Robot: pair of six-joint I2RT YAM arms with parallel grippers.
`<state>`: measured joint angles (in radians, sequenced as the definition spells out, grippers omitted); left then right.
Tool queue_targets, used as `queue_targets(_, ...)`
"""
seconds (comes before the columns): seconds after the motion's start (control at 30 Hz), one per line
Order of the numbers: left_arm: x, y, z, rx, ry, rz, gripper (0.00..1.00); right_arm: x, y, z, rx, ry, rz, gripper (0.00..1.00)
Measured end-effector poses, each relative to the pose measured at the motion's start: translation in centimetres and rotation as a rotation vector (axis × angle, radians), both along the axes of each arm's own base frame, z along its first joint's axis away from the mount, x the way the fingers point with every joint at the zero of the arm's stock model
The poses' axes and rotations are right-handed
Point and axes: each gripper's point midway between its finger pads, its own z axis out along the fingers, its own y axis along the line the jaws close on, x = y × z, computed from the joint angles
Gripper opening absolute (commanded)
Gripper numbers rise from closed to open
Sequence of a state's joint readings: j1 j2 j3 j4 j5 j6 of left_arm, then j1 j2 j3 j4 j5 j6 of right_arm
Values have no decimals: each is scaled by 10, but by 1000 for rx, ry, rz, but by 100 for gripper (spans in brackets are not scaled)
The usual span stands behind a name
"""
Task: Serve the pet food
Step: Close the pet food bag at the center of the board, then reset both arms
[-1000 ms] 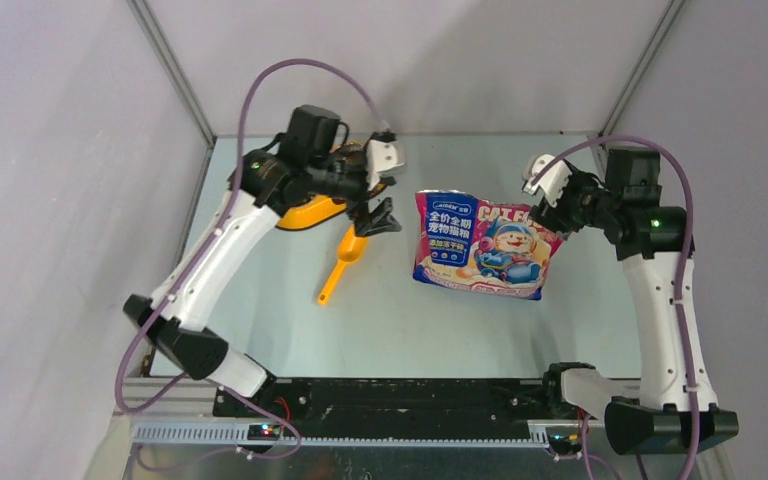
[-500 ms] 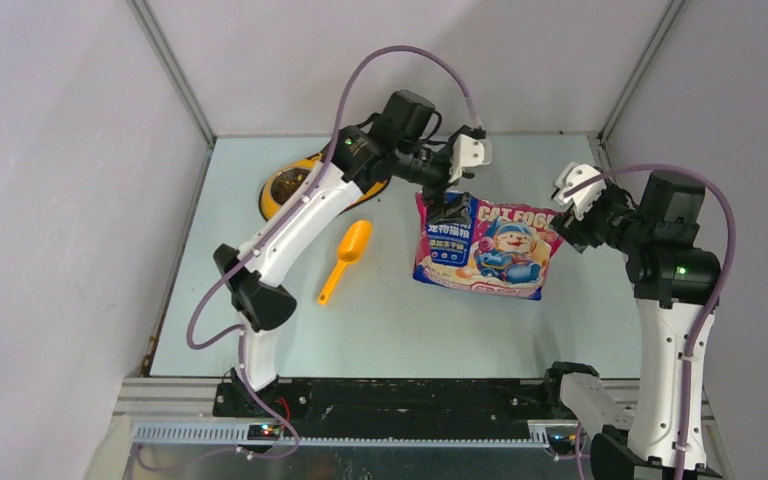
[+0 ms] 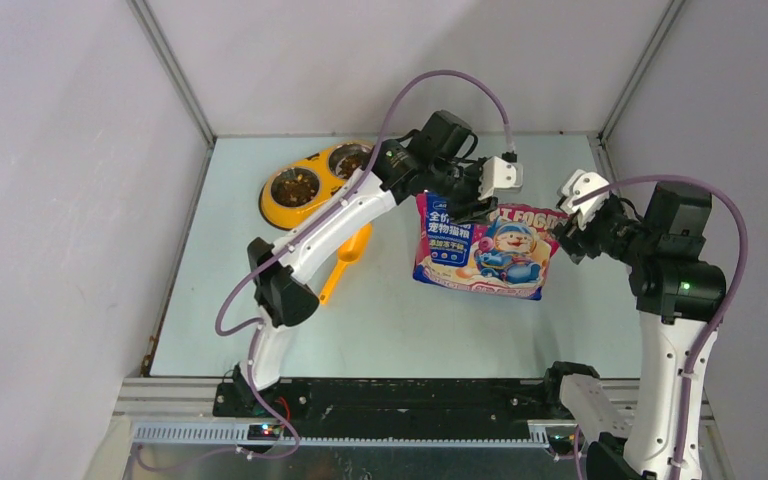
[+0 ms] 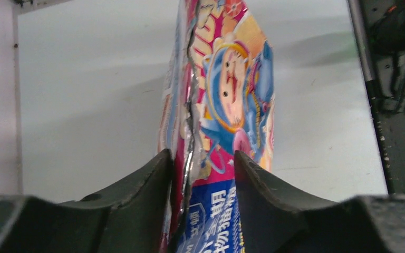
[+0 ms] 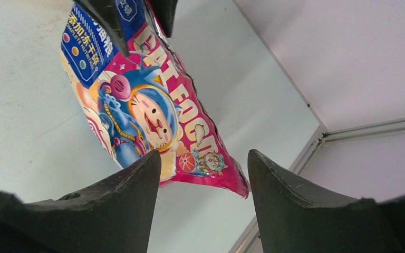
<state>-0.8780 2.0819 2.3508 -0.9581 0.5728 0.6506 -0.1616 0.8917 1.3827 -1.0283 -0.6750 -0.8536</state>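
Note:
The pet food pouch (image 3: 485,250), glossy blue and pink with a cartoon animal, stands at mid-table. Its torn top edge (image 4: 192,105) runs between my left gripper's jaws. My left gripper (image 3: 467,207) (image 4: 203,155) is closing on that top edge near the pouch's left corner, with one finger on each side of the foil. My right gripper (image 3: 564,242) (image 5: 203,153) is open just right of the pouch. The pouch's pink corner (image 5: 227,179) lies beyond its fingers and nothing is between them. Brown kibble (image 3: 295,185) lies in the feeder's bowls.
A yellow double feeder (image 3: 317,176) with two steel bowls sits at the back left. An orange scoop (image 3: 345,260) lies beside it, partly under my left arm. The enclosure's walls and corner post (image 5: 316,138) stand close behind the pouch on the right.
My left arm swung right from above the scoop to the pouch's top edge, and its jaws narrowed onto it. My right gripper drew back a little to the right.

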Motion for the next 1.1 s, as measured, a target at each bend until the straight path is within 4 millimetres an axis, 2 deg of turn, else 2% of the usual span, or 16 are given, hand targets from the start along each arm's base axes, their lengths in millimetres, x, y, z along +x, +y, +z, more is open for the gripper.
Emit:
queue_targets(0.13,7,-1,-4,12,-16,26,33,-2,2,0,8,4,10,64)
queue_targets(0.2,10,-1,-4,14,-29,42,14,-3,3,0,11,6,14,64)
queue_targets(0.27,14,-2,-3,11,-40,60,2,-3,4,0,14,6,18,64)
queue_targets(0.53,20,-3,-3,26,-59,126,0,-7,8,3,31,11,35,64)
queue_targets(0.57,21,-3,-3,25,-58,133,3,-8,9,4,32,8,37,64)
queue_targets(0.6,21,-3,-2,25,-55,141,29,-8,9,6,32,6,38,65)
queue_targets(0.63,22,-3,-2,25,-50,153,60,-9,9,7,33,3,39,66)
queue_targets(0.67,23,-3,-2,24,-53,158,74,-9,10,9,34,-1,40,71)
queue_targets(0.7,24,-3,-1,21,-55,171,92,-9,10,10,36,-2,38,73)
queue_targets(0.73,26,-3,2,16,-54,187,96,-10,10,11,41,-2,35,82)
queue_targets(0.8,28,0,9,4,-65,213,99,-10,10,12,55,6,25,92)
queue_targets(0.9,27,17,24,-4,-92,261,100,-8,8,13,75,13,-6,95)
queue_targets(0.97,22,38,38,-9,-110,293,100,-6,5,15,89,12,-38,96)
queue_targets(1.1,9,89,79,-63,-145,381,100,0,-4,24,122,-4,-127,99)
